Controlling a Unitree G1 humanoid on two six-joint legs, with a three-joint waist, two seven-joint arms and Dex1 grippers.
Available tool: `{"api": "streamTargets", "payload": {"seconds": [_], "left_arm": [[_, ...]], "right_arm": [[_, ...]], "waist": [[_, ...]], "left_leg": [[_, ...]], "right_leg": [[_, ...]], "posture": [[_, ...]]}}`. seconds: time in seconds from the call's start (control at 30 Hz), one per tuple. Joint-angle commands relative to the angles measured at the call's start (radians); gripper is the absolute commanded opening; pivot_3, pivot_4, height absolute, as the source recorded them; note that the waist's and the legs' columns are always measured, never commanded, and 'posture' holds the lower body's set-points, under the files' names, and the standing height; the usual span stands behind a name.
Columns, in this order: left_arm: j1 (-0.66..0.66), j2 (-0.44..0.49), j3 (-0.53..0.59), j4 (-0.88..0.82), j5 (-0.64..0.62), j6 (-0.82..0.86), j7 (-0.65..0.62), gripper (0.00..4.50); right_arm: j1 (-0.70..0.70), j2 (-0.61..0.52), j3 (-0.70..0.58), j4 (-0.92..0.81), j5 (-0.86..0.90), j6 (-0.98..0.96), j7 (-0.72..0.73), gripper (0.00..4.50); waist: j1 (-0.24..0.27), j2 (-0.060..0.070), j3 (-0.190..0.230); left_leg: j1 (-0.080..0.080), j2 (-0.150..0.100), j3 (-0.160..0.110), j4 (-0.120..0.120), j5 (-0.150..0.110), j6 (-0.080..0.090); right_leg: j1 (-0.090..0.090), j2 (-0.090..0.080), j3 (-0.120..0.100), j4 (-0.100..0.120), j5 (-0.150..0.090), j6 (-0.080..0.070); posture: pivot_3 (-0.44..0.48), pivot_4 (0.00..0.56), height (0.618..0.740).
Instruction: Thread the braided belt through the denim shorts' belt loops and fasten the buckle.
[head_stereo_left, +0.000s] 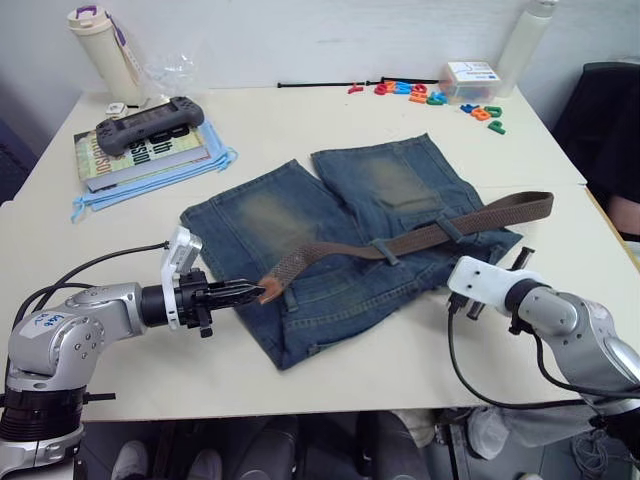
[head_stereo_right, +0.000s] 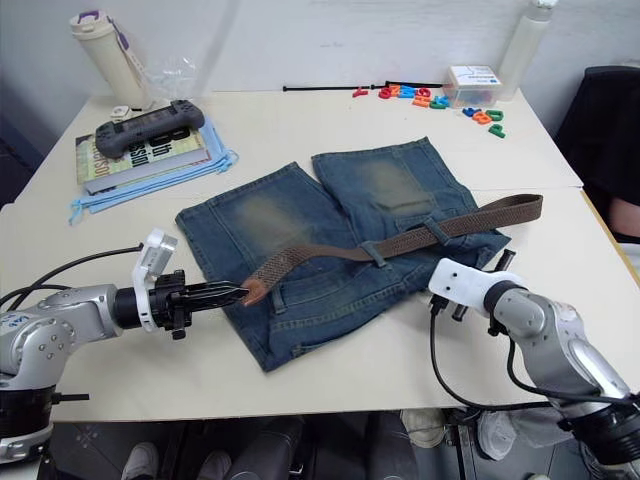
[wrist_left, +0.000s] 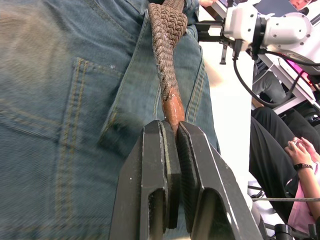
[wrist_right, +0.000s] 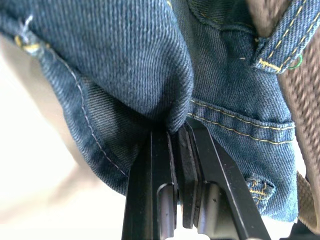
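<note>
Pale bench (head_stereo_left: 400, 370), white wall behind, clutter along the far edge.

Nearest: left gripper (head_stereo_left: 250, 292), fingers (wrist_left: 170, 165) closed on the tan leather tip of the braided belt (head_stereo_left: 420, 238), at the shorts' left side. Right gripper (wrist_right: 180, 145), fingers pinching a fold of denim at the right end of the waistband.

Middle: denim shorts (head_stereo_left: 300, 215), flat on the bench, waistband toward the robot, legs pointing away. Belt lies along the waistband, passing under at least two belt loops (head_stereo_left: 388, 250); its far end pokes out past the shorts' right edge. Buckle cannot be made out.

Handling, judged: belt light, limp, woven, likely to sag and snag at loops; the stiffer leather tip is the best hold for steering. Denim soft but heavier, bunches when dragged; best anchored at the thick waistband seam.

Far: handheld game console (head_stereo_left: 150, 124) on books (head_stereo_left: 140, 155), bottle (head_stereo_left: 100, 45), coloured plastic letters (head_stereo_left: 420, 93).
</note>
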Motion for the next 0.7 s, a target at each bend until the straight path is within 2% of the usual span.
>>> {"api": "streamTargets", "payload": {"seconds": [0.03, 0.17, 0.23, 0.27, 0.37, 0.4, 0.43, 0.5, 0.57, 0.7], "left_arm": [[-0.017, 0.0, 0.005, -0.018, -0.022, -0.008, -0.009, 0.0], [-0.026, -0.017, -0.005, -0.028, -0.029, -0.004, -0.001, 0.0], [-0.035, -0.03, -0.009, -0.031, -0.037, 0.001, 0.008, 0.0], [-0.038, -0.035, -0.011, -0.032, -0.038, 0.002, 0.01, 0.0], [-0.04, -0.044, -0.014, -0.041, -0.048, 0.006, 0.02, 0.0], [-0.041, -0.046, -0.014, -0.042, -0.05, 0.007, 0.023, 0.0], [-0.043, -0.047, -0.012, -0.041, -0.052, 0.009, 0.026, 0.0], [-0.046, -0.049, -0.011, -0.041, -0.056, 0.011, 0.029, 0.0], [-0.045, -0.051, -0.011, -0.043, -0.059, 0.011, 0.033, 0.0], [-0.046, -0.06, -0.015, -0.049, -0.065, 0.012, 0.044, 0.0]], "right_arm": [[-0.019, 0.037, -0.033, -0.008, -0.018, 0.029, 0.003, 0.02], [-0.014, 0.094, -0.063, -0.047, 0.009, 0.08, 0.018, 0.02], [0.007, 0.103, -0.09, -0.075, 0.015, 0.089, 0.025, 0.79], [0.02, 0.103, -0.103, -0.09, 0.021, 0.093, 0.033, 1.04], [0.075, 0.086, -0.168, -0.172, 0.054, 0.126, 0.08, 2.57], [0.09, 0.076, -0.2, -0.201, 0.07, 0.14, 0.1, 2.86], [0.1, 0.073, -0.238, -0.226, 0.094, 0.158, 0.119, 3.5], [0.102, 0.072, -0.339, -0.299, 0.178, 0.227, 0.176, 4.37], [0.067, 0.102, -0.434, -0.388, 0.307, 0.352, 0.231, 4.44], [-0.02, 0.171, -0.528, -0.553, 0.592, 0.634, 0.309, 4.44]], "waist": [[0.0, 0.0, 0.0], [-0.003, 0.0, 0.0], [-0.002, 0.0, 0.0], [-0.001, 0.0, 0.0], [-0.001, 0.0, 0.0], [-0.001, 0.0, 0.0], [-0.001, 0.0, 0.0], [-0.001, 0.0, 0.0], [-0.003, 0.0, 0.0], [-0.002, 0.0, 0.0]], "left_leg": [[0.0, 0.0, 0.0, 0.0, 0.0, 0.0], [0.0, 0.0, 0.0, 0.0, 0.0, 0.0], [0.0, 0.0, 0.0, 0.001, 0.0, 0.0], [0.0, 0.0, 0.0, 0.001, 0.0, 0.0], [0.0, 0.0, 0.0, 0.001, 0.0, 0.0], [0.0, 0.0, 0.0, 0.001, 0.0, 0.0], [0.0, 0.0, 0.0, 0.001, 0.0, 0.0], [0.0, 0.0, 0.0, 0.001, 0.0, 0.0], [0.0, 0.0, 0.0, 0.002, 0.0, 0.0], [0.0, 0.001, 0.0, 0.001, 0.0, -0.001]], "right_leg": [[0.0, 0.0, 0.0, 0.0, 0.0, 0.0], [0.0, 0.0, 0.001, 0.001, 0.0, 0.0], [0.0, 0.0, 0.0, 0.002, 0.0, 0.0], [0.0, 0.0, 0.0, 0.002, 0.0, 0.0], [0.0, 0.0, 0.0, 0.001, 0.0, 0.0], [-0.001, 0.0, 0.0, 0.001, 0.0, 0.0], [-0.001, 0.0, 0.001, 0.002, 0.0, 0.0], [-0.001, 0.0, 0.0, 0.001, 0.0, 0.0], [0.0, 0.0, 0.0, 0.002, 0.0, 0.0], [0.0, 0.001, 0.0, 0.002, 0.0, 0.0]], "posture": [[0.0, 0.15, 0.657], [0.0, 0.15, 0.657], [0.0, 0.15, 0.657], [0.0, 0.15, 0.657], [0.0, 0.15, 0.657], [0.0, 0.15, 0.657], [0.0, 0.15, 0.657], [0.0, 0.15, 0.657], [0.0, 0.15, 0.657], [0.0, 0.15, 0.657]]}}
